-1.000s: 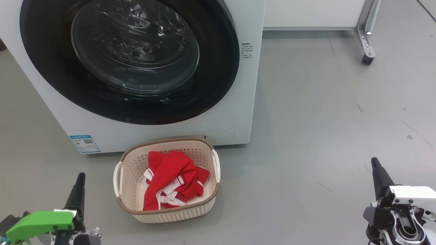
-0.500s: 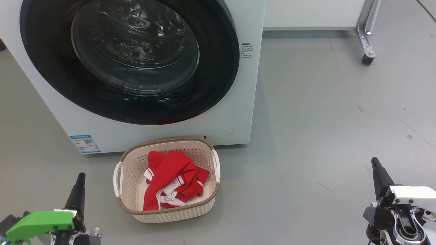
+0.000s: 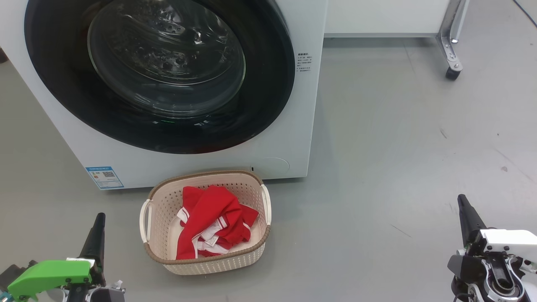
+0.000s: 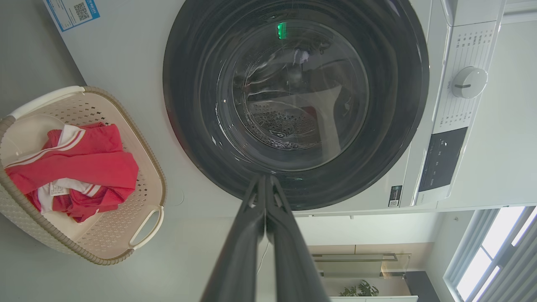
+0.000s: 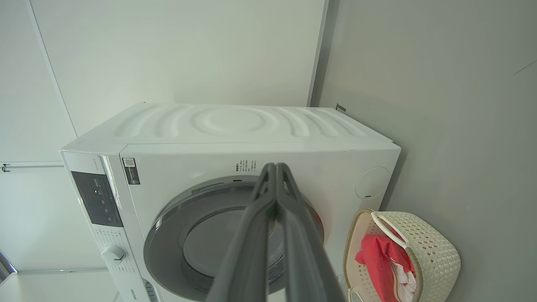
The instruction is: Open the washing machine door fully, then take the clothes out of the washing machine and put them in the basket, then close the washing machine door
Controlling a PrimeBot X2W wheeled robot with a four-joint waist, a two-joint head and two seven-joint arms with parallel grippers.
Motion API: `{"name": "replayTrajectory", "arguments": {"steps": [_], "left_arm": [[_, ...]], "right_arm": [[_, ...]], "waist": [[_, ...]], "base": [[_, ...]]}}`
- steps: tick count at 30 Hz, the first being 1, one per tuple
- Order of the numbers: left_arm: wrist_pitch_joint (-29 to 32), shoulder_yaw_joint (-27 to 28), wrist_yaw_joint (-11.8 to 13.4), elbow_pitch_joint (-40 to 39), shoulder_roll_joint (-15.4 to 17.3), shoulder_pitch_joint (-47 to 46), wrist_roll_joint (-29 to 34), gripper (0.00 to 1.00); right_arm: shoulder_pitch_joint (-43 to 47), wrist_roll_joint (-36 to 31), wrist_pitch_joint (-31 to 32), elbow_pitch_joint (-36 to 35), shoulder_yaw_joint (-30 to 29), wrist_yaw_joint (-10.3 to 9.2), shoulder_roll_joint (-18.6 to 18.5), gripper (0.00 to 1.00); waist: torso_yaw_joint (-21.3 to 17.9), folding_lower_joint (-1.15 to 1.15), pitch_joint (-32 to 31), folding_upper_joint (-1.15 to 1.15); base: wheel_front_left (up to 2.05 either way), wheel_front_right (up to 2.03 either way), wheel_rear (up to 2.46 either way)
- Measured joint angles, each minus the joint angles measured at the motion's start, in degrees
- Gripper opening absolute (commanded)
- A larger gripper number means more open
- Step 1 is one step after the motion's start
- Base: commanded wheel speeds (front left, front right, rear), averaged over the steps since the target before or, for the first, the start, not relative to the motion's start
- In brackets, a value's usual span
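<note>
The white washing machine (image 3: 209, 161) stands ahead with its round black door (image 3: 268, 84) closed flat against the front; the door (image 4: 188, 105) and machine (image 5: 235, 126) also show in both wrist views. On the floor in front sits the cream basket (image 3: 161, 201) holding the red clothes (image 3: 214, 220) with white trim. The basket (image 4: 142, 151) and clothes (image 4: 96, 163) lie at the left of the left wrist view, and the basket (image 5: 432, 247) at the lower right of the right wrist view. My left gripper (image 3: 99, 220) is shut and empty left of the basket. Far right, my right gripper (image 3: 462, 201) is shut and empty.
Grey floor (image 3: 398, 138) spreads to the right of the machine. A white cabinet on a metal leg with a caster (image 3: 452, 71) stands at the back right. A control panel with a dial (image 4: 469, 82) sits on the machine's top strip.
</note>
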Motion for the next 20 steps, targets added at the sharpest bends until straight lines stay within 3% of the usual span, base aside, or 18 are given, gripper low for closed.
{"name": "replayTrajectory", "arguments": {"steps": [20], "left_arm": [[0.00,-0.02,0.00,-0.01,0.00,0.00,0.00,0.00]], "right_arm": [[-0.01,-0.01,0.16,0.04,-0.11,0.30,0.01,0.00]], "waist": [[0.00,0.00,0.00,0.00]], "base": [[0.00,0.00,0.00]]}}
